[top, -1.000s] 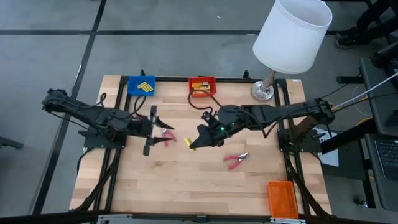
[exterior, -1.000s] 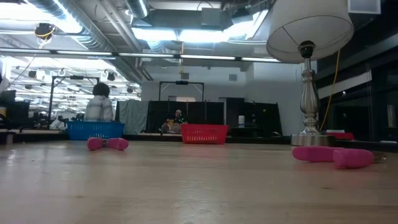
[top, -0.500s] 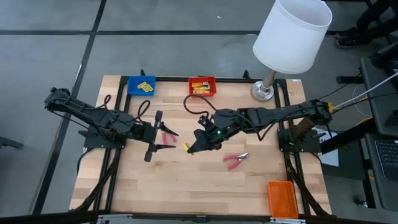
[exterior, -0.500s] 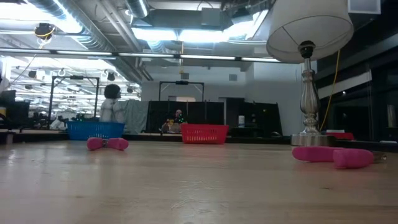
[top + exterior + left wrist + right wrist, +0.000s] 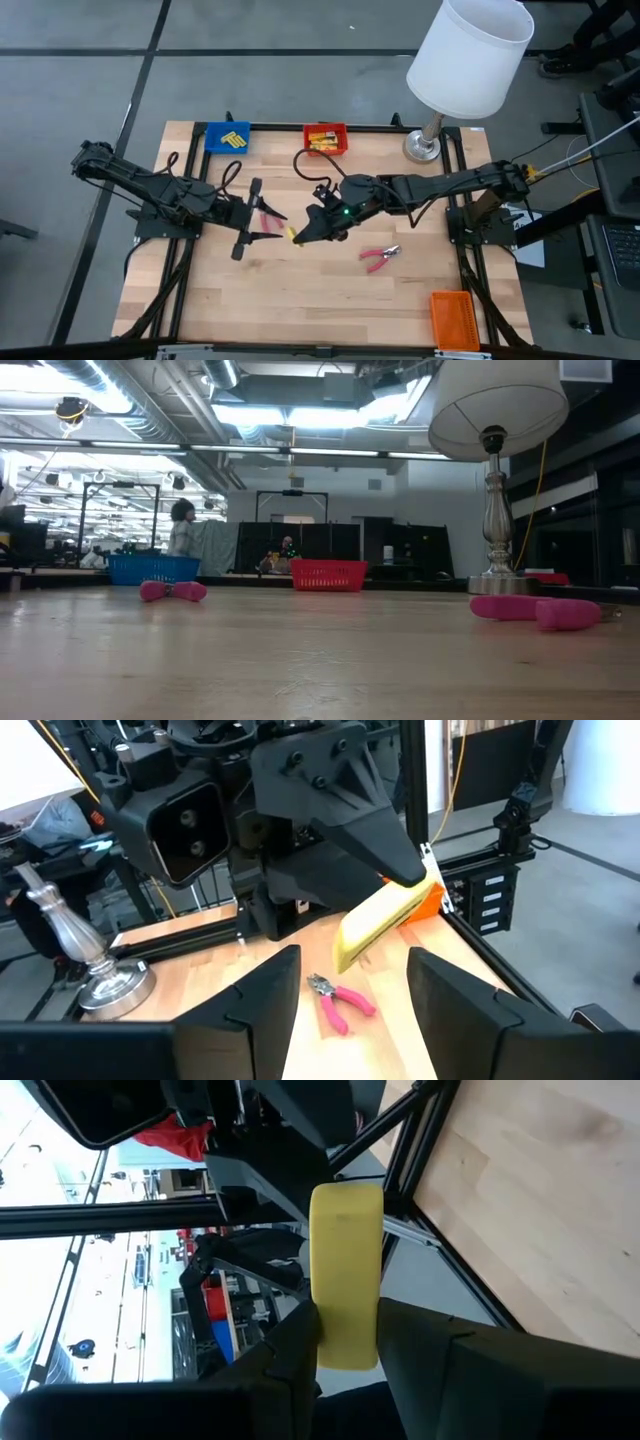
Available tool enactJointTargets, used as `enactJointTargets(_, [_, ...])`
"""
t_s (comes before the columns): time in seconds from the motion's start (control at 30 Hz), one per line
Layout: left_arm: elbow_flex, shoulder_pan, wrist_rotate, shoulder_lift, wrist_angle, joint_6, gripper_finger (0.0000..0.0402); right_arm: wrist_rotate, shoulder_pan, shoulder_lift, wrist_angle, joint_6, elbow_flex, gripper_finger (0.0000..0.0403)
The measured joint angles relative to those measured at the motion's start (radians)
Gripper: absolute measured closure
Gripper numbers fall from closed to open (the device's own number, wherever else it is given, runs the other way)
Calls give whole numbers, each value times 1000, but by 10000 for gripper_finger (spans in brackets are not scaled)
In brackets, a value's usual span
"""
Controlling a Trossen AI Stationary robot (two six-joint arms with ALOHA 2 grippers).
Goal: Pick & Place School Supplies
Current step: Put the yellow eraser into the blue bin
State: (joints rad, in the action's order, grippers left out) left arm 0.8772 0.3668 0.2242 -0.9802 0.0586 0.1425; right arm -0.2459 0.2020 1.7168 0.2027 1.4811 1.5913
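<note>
Two hands mid-table, right hand [image 5: 296, 236] gripping yellow packet [image 5: 292, 234], left hand [image 5: 262, 221] open beside it

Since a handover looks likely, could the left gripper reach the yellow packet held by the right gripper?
Probably yes: the open left gripper faces the yellow packet, which sticks out of the right gripper, and nothing lies between them.

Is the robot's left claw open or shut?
Open. The left gripper has a clear gap between its two fingers, and nothing sits in it. The yellow packet is in the right gripper.
</note>
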Motion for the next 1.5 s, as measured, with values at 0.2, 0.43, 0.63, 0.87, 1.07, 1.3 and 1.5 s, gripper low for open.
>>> enactJointTargets(0.2, [0, 0, -2, 0, 0, 1, 228, 7, -2, 10, -12, 1, 0, 306])
enactJointTargets(0.43, [0, 0, -3, 0, -2, 1, 231, 3, -2, 32, -60, 16, 0, 308])
enactJointTargets(0.63, [0, 0, -10, 0, -1, 0, 242, 3, -6, 40, -97, 21, 0, 309])
enactJointTargets(0.87, [0, 1, -14, 0, 7, -31, 306, 2, -7, 47, -99, 20, 0, 309])
enactJointTargets(1.07, [0, 2, -17, 1, 24, -50, 382, 5, -6, 47, -94, 11, 0, 309])
enactJointTargets(1.3, [3, 2, -3, 4, 34, -76, 383, 20, -5, 47, -140, -56, -2, 286])
enactJointTargets(1.5, [3, 15, 31, 6, 63, -96, 383, 40, -5, 47, -150, -67, -2, 200])
